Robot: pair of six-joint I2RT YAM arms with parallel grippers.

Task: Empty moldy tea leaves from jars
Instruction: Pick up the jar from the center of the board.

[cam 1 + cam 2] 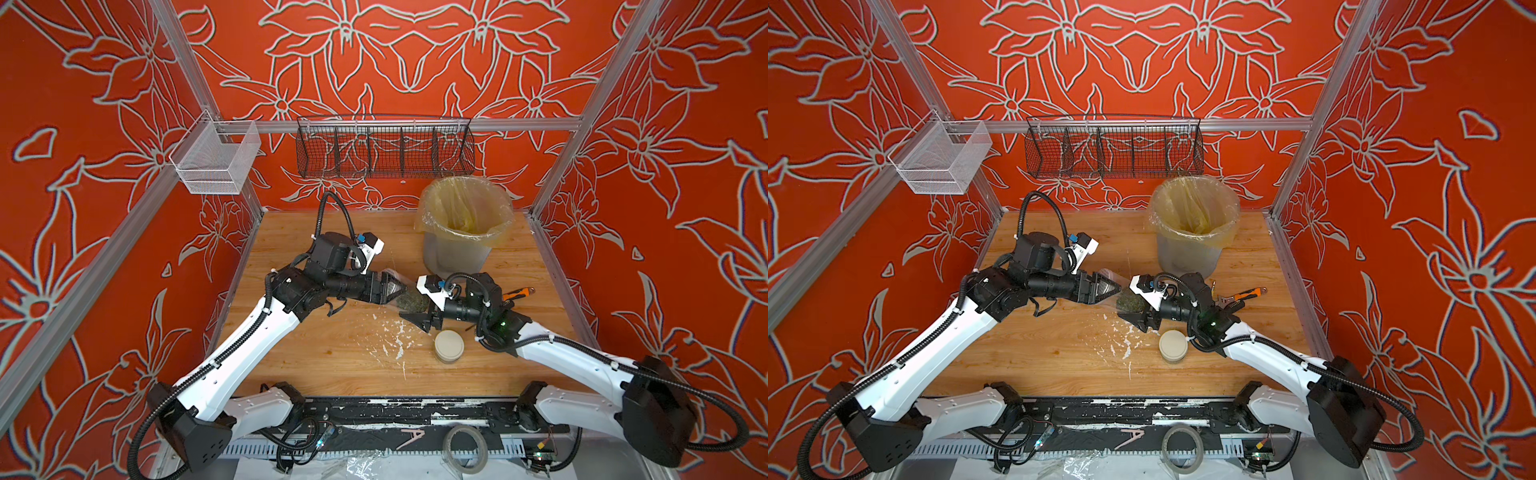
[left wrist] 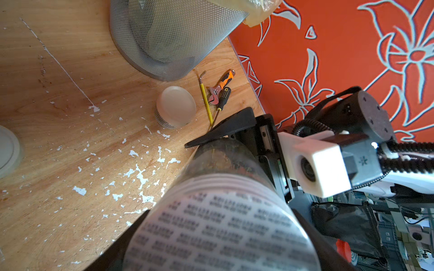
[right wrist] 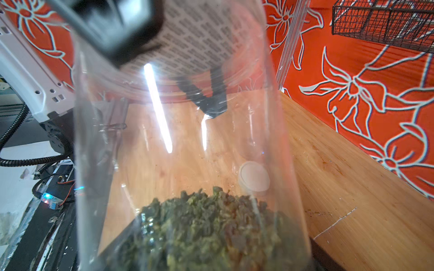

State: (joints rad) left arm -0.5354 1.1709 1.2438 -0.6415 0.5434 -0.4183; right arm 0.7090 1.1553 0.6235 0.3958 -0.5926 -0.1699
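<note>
A tall clear jar (image 1: pixel 409 300) hangs tilted, lid end higher, above the table between my two grippers in both top views. Dark green tea leaves (image 3: pixel 211 230) lie heaped at its base end, by my right gripper (image 1: pixel 415 309), which is closing on the jar body (image 3: pixel 178 145). One right finger (image 2: pixel 225 131) lies along the glass. My left gripper (image 1: pixel 397 287) is shut on the white dotted lid (image 2: pixel 223 234) at the other end. A squat jar (image 1: pixel 449 345) with a cream lid stands just in front of the right gripper. Another squat jar (image 2: pixel 176 106) lies near the bin.
A grey mesh bin (image 1: pixel 453 253) with a yellowish liner stands at the back right. A wrench and screwdrivers (image 1: pixel 517 294) lie by the right wall. White flakes (image 1: pixel 390 336) are scattered mid-table. A black wire basket (image 1: pixel 384 149) hangs on the back rail.
</note>
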